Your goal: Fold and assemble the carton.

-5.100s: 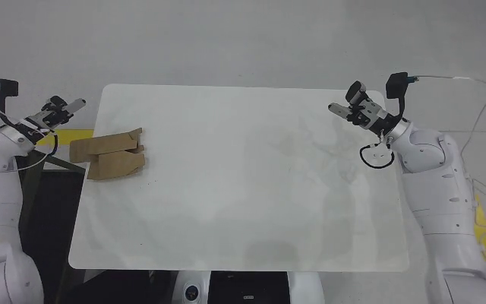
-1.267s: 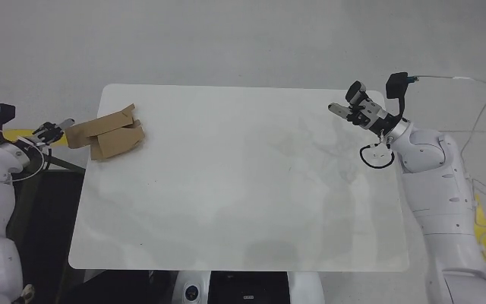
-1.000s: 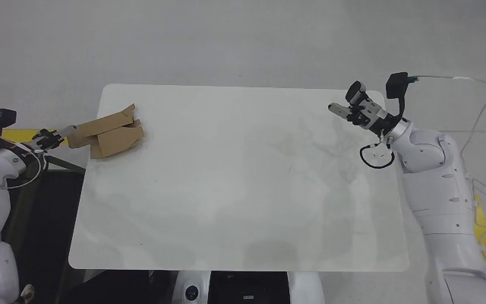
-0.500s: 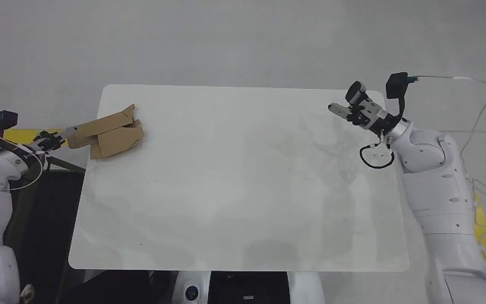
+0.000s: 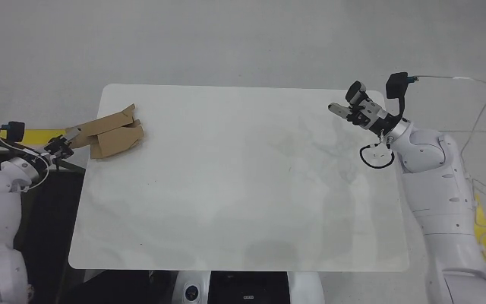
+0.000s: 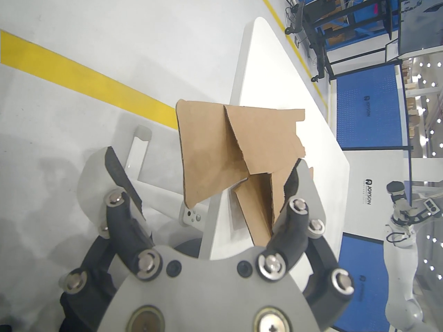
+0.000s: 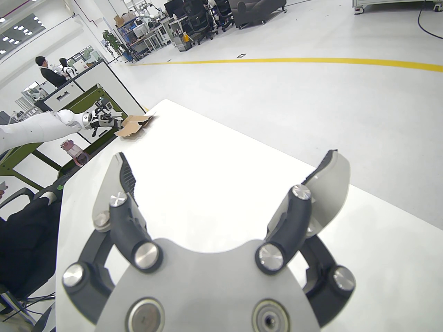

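The flattened brown carton [image 5: 108, 134] lies at the table's far left corner, one end hanging past the left edge. My left gripper [image 5: 66, 143] is off the table beside that end, fingers open. In the left wrist view the carton [image 6: 228, 143] reaches in between the spread fingers of the left gripper [image 6: 205, 162]; I cannot tell if it touches them. My right gripper [image 5: 343, 106] hangs open and holds nothing above the table's far right corner. The right wrist view has the right gripper [image 7: 225, 159] in front and the carton [image 7: 133, 125] far off.
The white table [image 5: 243, 197] is bare apart from the carton. Beside its left edge stand a green cart [image 7: 41, 153] with a pink bottle [image 7: 71, 149] and a dark chair [image 7: 24, 215]. Bare floor lies beyond the far edge.
Since 5 s ago the carton has turned and slid toward the far left corner. In the last second the left gripper closed in on its overhanging end. The right arm kept still.
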`<state>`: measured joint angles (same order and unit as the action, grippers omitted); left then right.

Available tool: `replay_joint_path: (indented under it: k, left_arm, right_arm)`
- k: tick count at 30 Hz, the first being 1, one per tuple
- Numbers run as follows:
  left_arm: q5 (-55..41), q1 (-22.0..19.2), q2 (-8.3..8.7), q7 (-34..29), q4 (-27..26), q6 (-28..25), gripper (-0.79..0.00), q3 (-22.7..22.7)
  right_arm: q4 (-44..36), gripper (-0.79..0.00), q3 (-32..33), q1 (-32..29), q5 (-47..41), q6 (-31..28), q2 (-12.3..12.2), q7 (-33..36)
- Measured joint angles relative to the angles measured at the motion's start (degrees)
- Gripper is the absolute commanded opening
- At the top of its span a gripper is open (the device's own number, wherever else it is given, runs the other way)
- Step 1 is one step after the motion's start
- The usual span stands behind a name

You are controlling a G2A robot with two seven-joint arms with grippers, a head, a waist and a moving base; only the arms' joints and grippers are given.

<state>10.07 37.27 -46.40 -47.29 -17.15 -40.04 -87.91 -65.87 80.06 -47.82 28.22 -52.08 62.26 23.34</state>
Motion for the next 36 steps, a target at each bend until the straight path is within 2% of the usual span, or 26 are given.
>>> replay_joint_path:
  k: [1,2,3,5,7,8,16,25,33,36]
  left_arm:
    - [-0.38,0.17,-0.10,-0.14,-0.19,0.36,-0.009,0.05]
    - [-0.78,0.33,-0.20,-0.27,-0.37,0.62,-0.148,0.10]
    - [-1.14,0.54,-0.32,-0.34,-0.58,1.00,-0.413,0.22]
    - [-1.54,0.81,-0.51,-0.43,-0.89,1.54,-0.542,0.43]
    - [-1.95,1.07,-0.72,-0.58,-1.16,2.03,-0.730,0.71]
    - [-2.18,1.14,-0.80,-0.66,-1.24,2.20,-0.785,0.80]
    - [-5.44,1.35,-1.27,-1.26,-1.33,2.67,-0.785,0.77]
    - [-12.32,1.81,-1.18,-3.90,-2.76,0.57,-0.785,-1.09]
    - [-16.48,3.07,0.09,-5.52,-8.05,-1.72,-0.785,-3.53]
    - [-20.11,3.85,0.05,-7.51,-11.15,-1.79,-0.785,-4.16]
  right_arm:
    - [0.00,0.000,0.00,0.00,0.00,0.00,0.00,0.00]
    - [0.00,0.000,0.00,0.00,0.00,0.00,0.00,0.00]
    - [0.00,0.000,0.00,0.00,0.00,0.00,0.00,0.00]
    - [0.00,0.000,0.00,0.00,0.00,0.00,0.00,0.00]
    - [0.00,0.000,0.00,0.00,0.00,0.00,0.00,0.00]
    - [0.00,0.000,0.00,0.00,0.00,0.00,0.00,0.00]
    - [0.00,0.000,0.00,0.00,0.00,0.00,0.00,0.00]
    - [0.00,0.000,0.00,0.00,0.00,0.00,0.00,0.00]
    - [0.00,0.000,0.00,0.00,0.00,0.00,0.00,0.00]
    - [0.00,0.000,0.00,0.00,0.00,0.00,0.00,0.00]
